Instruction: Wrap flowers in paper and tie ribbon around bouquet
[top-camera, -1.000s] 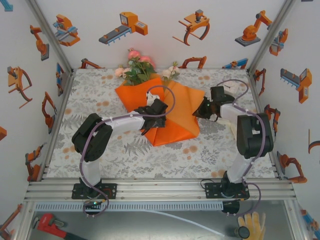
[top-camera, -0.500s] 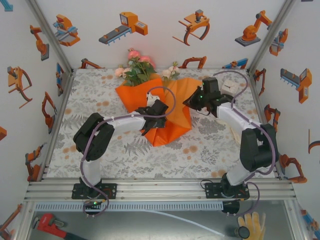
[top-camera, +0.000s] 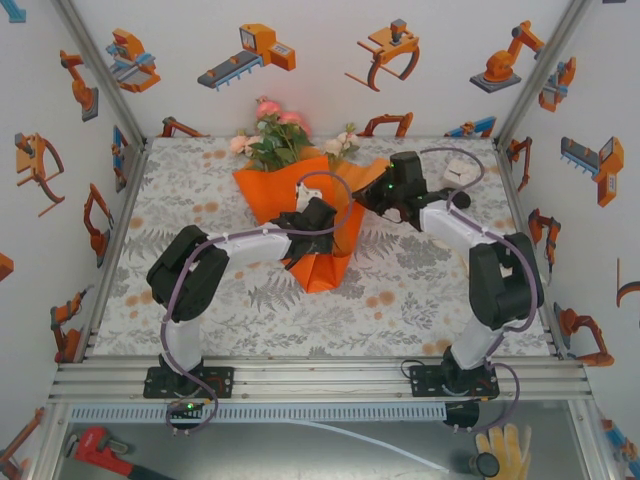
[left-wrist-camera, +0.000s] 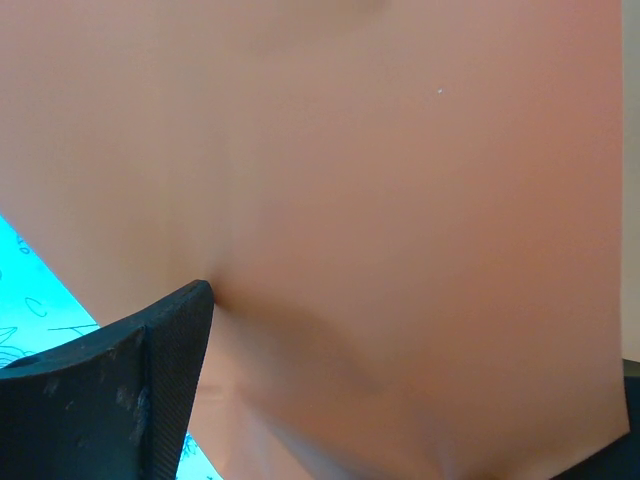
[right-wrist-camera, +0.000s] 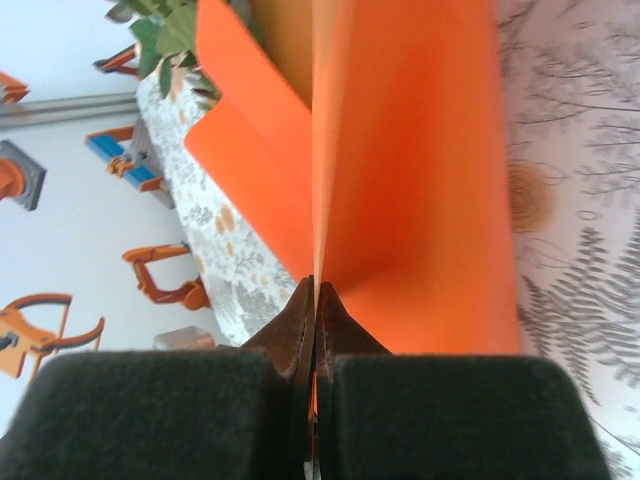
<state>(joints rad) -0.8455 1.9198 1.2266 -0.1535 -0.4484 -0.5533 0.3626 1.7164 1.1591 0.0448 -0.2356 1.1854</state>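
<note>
The flowers (top-camera: 275, 135) lie at the far middle of the table, their pink and cream blooms and green leaves pointing toward the back wall. Their stems run toward the arms and are hidden under the paper (top-camera: 262, 197). The bright orange sheet is spread beneath and partly over them. Its left part lies flat on the floral tablecloth (top-camera: 420, 290), its near end narrows to a folded point, and its right flap is lifted off the cloth and drawn over toward the middle.

The right gripper (top-camera: 368, 196) holds that raised flap. In the right wrist view its two fingers are pressed together with the thin edge of the paper pinched between them, and the sheet rises away from the tips in a sharp crease.

The left gripper (top-camera: 303, 232) sits on the middle of the sheet, just near of the leaves. Its jaws stand wide apart, and in the left wrist view one black pad (left-wrist-camera: 110, 390) touches the orange surface and dents it slightly.
</note>
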